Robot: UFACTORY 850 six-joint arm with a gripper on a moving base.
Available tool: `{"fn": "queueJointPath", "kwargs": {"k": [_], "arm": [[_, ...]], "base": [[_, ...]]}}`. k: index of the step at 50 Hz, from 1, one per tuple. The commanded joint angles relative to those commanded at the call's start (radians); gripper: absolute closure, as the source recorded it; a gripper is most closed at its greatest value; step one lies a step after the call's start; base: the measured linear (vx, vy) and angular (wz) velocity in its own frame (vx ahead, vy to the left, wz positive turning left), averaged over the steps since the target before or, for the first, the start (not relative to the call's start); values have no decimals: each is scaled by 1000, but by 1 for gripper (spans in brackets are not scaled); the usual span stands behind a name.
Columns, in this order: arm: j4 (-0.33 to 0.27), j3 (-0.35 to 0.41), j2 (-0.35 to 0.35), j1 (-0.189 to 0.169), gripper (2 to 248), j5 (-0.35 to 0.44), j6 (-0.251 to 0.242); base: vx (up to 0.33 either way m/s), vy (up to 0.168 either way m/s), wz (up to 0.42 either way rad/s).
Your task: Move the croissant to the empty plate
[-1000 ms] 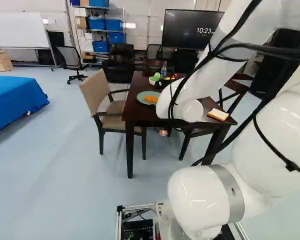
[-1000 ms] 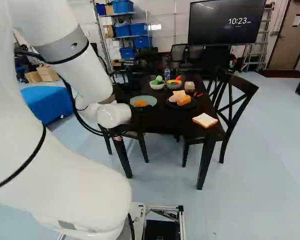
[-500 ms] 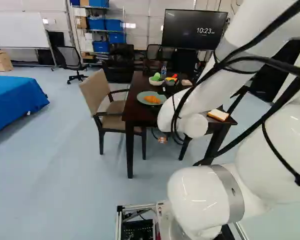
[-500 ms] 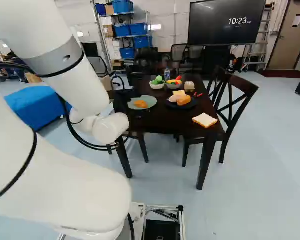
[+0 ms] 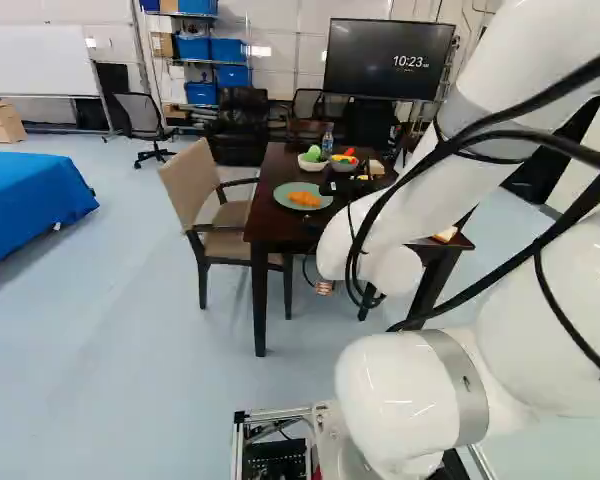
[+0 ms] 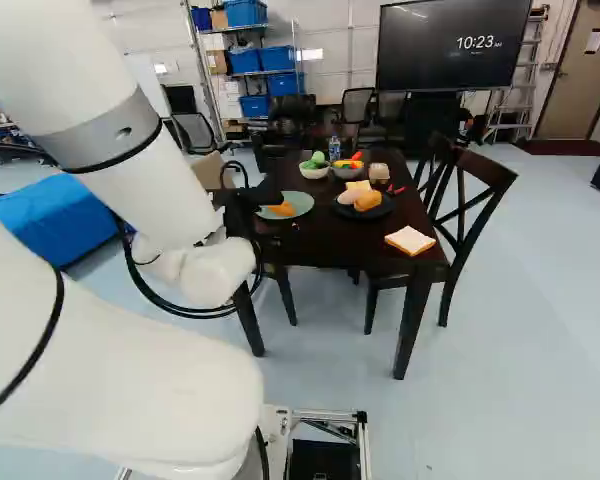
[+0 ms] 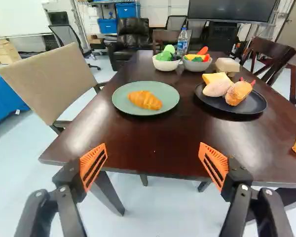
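- One croissant (image 7: 144, 99), golden and ridged, lies on a round, matte green plate (image 7: 167, 101) at 12 o'clock from the gripper (image 7: 153, 167).
- Gripper: fingers spread wide, orange ribbed pads holding nothing, short of the glossy dark wooden worktop (image 7: 153, 140).
- At 2 o'clock, a black plate (image 7: 251, 105) carries bread pieces; no bare plate shows.
- Judgement: the croissant's present place fits either delivery done or pickup pending.
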Motion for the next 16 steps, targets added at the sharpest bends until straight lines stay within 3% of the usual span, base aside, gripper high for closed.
{"fn": "queueJointPath", "kwargs": {"k": [16], "arm": [[-1,6,3,0,3,7,4]], "base": [[0,0,0]]}}
